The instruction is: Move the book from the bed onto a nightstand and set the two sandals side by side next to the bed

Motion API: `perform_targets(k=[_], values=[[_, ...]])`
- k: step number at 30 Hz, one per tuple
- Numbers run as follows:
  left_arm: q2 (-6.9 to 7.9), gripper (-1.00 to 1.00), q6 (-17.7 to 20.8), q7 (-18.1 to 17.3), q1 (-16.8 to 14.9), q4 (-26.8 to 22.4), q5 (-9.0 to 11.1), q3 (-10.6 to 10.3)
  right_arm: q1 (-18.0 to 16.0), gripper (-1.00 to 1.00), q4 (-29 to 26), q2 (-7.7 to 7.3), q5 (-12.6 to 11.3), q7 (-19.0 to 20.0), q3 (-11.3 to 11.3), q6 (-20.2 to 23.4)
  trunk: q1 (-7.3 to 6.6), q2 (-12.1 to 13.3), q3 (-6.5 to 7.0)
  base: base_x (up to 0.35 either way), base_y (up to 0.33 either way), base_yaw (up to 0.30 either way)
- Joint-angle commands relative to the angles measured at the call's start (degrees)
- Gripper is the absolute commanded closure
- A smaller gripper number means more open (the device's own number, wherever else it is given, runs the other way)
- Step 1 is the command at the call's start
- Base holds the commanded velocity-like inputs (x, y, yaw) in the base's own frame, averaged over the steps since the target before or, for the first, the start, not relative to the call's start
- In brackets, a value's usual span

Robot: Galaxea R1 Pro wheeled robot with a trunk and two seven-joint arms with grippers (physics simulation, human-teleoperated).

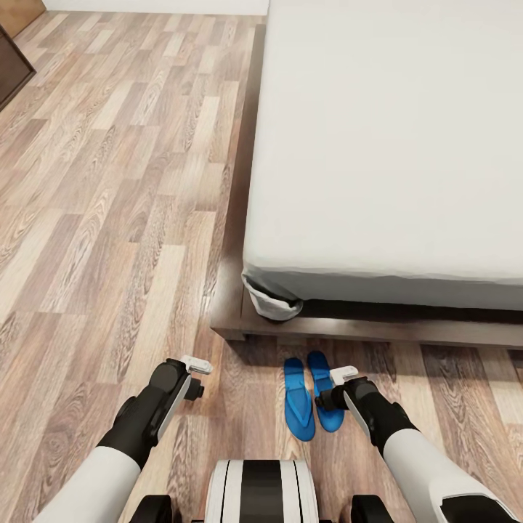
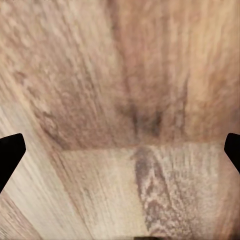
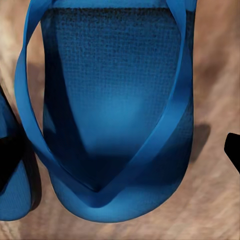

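Two bright blue sandals lie side by side on the wood floor just off the bed's dark frame [image 1: 363, 328], the left sandal [image 1: 298, 401] beside the right sandal [image 1: 320, 378]. My right gripper [image 1: 328, 399] hovers over the right sandal [image 3: 115, 115], open, its fingertips [image 3: 233, 150] wide on either side and not touching it. A sliver of the other sandal [image 3: 12, 200] shows beside it. My left gripper [image 1: 195, 383] hangs open above bare floor, its fingertips [image 2: 10, 150] spread. The grey mattress [image 1: 392, 131] lies bare where it shows. The book and the nightstand are out of view.
Wood-plank floor [image 1: 109, 218] stretches wide to the left of the bed. A dark brown piece of furniture [image 1: 11, 69] juts in at the far left. A bunched grey sheet corner [image 1: 272, 303] hangs at the bed's near corner. My base [image 1: 261, 490] stands just behind the sandals.
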Motion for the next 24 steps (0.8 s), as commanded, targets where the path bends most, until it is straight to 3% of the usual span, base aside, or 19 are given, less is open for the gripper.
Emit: perform_targets(k=[1,8,20,24], values=[[0.00,-1.00,0.2,0.0,0.0,0.0,-0.2,-0.1,0.0,-1.00,-0.1,-0.01,0.6,0.4,0.0,0.3,-0.01,0.0,-0.03,0.000,0.000,0.000],[0.00,-1.00,0.2,0.0,0.0,0.0,-0.2,-0.1,0.0,-1.00,-0.1,-0.01,0.6,0.4,0.0,0.3,-0.01,0.0,-0.03,0.000,0.000,0.000],[0.00,-1.00,0.2,0.0,0.0,0.1,-0.2,-0.2,0.0,-1.00,-0.1,-0.08,0.7,0.4,0.0,0.3,-0.32,0.1,2.63,0.000,0.000,0.000],[0.00,-1.00,0.2,0.0,0.0,0.1,-0.2,-0.1,0.0,-1.00,0.0,-0.09,0.7,0.4,0.0,0.3,-0.32,0.1,2.63,0.000,0.000,0.000]])
